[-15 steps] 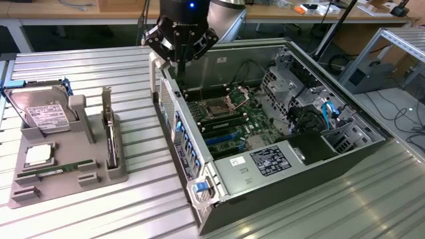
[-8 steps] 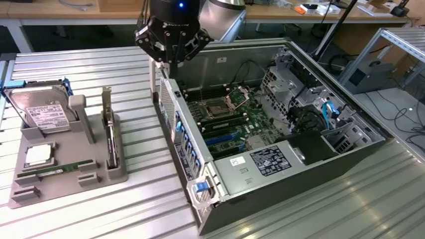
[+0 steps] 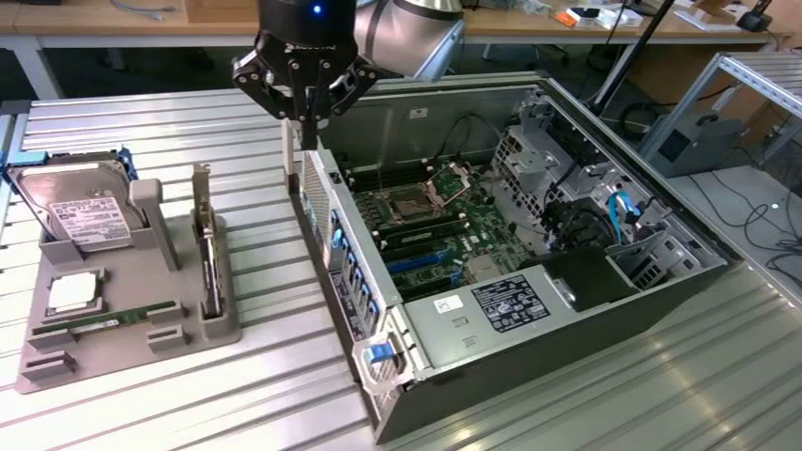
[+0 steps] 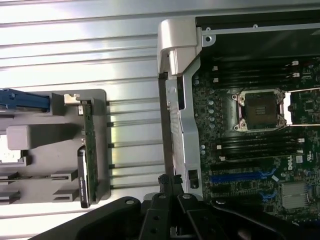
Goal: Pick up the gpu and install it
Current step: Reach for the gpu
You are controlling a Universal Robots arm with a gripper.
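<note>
While the claw [image 3: 304, 111] is seen shut and empty at the exterior view's top centre, over the case's [image 3: 527, 376] rear wall, the gpu [image 3: 208, 254] is found to its lower left, standing on edge in the grey tray [image 3: 119, 366], long axis running up and down the frame.

Gpu [image 3: 209, 268] [image 4: 88, 150], green board with black cooler; upright on edge in grey holder [image 3: 126, 352]

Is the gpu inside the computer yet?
Not yet: the gpu stands on edge in the gray holder, outside the computer case.
</note>
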